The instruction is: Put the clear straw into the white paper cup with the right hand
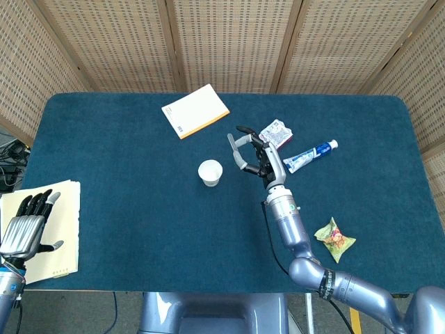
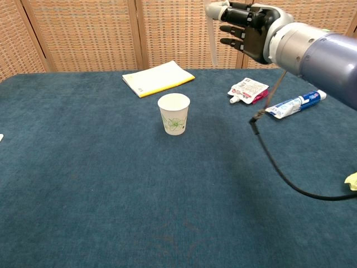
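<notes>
The white paper cup [image 1: 210,172] [image 2: 174,113], printed with a green pattern, stands upright and empty near the table's middle. My right hand [image 1: 254,155] [image 2: 247,27] is raised well above the table, to the right of the cup and slightly behind it. It pinches the clear straw [image 2: 211,34], which hangs nearly upright from the fingers, its lower end high above the cloth. In the head view the straw is hard to tell from the fingers. My left hand [image 1: 25,230] lies flat with its fingers apart at the lower left, holding nothing.
A white notepad with a yellow edge [image 1: 195,110] [image 2: 158,78] lies behind the cup. A red-white pouch [image 1: 274,134] and a toothpaste tube [image 1: 310,156] lie to the right, with a snack wrapper [image 1: 334,239] nearer the front. A cream paper pad [image 1: 62,229] lies under the left hand. A black cable [image 2: 269,152] dangles from the right arm.
</notes>
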{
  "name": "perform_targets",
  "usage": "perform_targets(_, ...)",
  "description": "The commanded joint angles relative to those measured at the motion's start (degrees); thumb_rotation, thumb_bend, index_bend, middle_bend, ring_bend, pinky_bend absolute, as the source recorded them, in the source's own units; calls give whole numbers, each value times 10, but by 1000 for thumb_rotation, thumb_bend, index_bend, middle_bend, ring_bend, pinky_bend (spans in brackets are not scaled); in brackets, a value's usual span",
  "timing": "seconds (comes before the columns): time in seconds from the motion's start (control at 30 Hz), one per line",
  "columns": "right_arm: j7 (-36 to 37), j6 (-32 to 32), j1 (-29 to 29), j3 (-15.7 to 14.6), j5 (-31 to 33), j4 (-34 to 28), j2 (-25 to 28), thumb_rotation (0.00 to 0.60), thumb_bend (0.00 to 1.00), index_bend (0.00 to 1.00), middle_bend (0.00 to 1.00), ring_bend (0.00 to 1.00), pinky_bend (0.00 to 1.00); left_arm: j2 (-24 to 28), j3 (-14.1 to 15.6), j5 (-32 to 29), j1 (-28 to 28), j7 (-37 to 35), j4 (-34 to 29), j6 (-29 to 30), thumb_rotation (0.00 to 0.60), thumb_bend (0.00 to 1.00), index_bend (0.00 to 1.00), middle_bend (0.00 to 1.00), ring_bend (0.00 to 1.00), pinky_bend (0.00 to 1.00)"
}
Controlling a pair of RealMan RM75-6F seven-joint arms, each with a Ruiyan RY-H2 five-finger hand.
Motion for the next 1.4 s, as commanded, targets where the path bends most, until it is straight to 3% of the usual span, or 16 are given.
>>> perform_targets(0.03,37,-11,19,15,30,20,-23,600,583,590,260,16,0,-1,0,-5,-2,-7,5,-7,600,65,0,0,0,0)
perform_targets(0.37,82,-5,63,27,49,81,-74,600,580,591,260,16,0,-8,3,-6,-9,-14,17,-24,600,65,0,0,0,0)
perform_targets(0.93,158,-13,82,3,12,161,-126,600,579,591,259,15,0,-12,6,-19,-15,-18,27,-43,600,66,0,0,0,0)
perform_targets(1.4,180,-20,105,-1,2,203,-159,600,579,591,258,14,0,-11,7,-23,-16,-28,32,-49,600,67,0,0,0,0)
